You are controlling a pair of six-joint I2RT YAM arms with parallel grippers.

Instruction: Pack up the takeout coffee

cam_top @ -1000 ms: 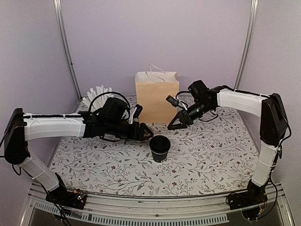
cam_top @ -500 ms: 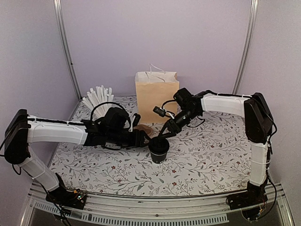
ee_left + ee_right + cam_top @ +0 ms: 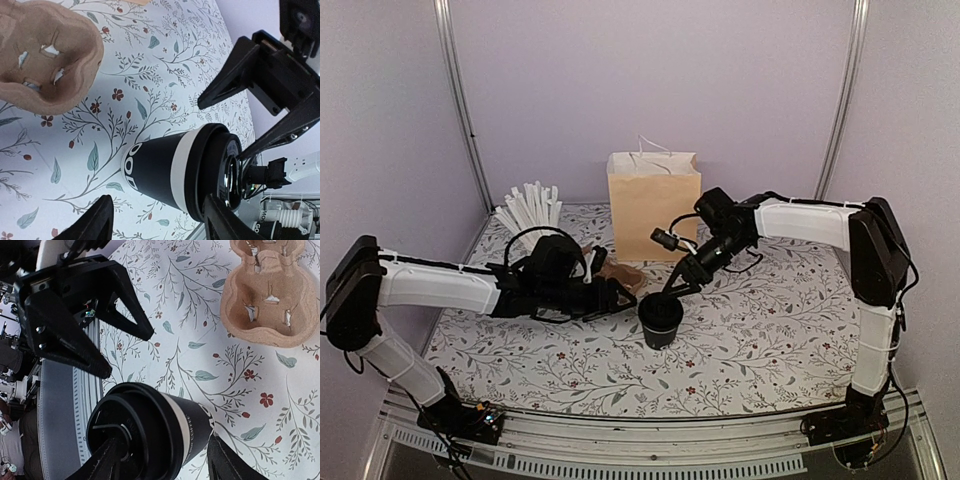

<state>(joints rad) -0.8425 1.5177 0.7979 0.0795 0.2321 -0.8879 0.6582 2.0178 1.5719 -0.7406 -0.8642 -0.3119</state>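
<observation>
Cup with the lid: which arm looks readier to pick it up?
Probably right: the right fingers stand open at the cup, one over its lid and the other just past the rim; the left fingers, also open, sit beside it.

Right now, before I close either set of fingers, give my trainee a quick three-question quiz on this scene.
1. True or false: the black round lid sits on the small black paper cup.
2. Short answer: are the left fingers and the right fingers open or shut?
3. Where is the brown pulp cup carrier? A) stacked on the cup; B) empty, on the floral table cover near the cup; C) clamped in the left fingers.
Key: 1 true; 2 both open; 3 B.
</observation>
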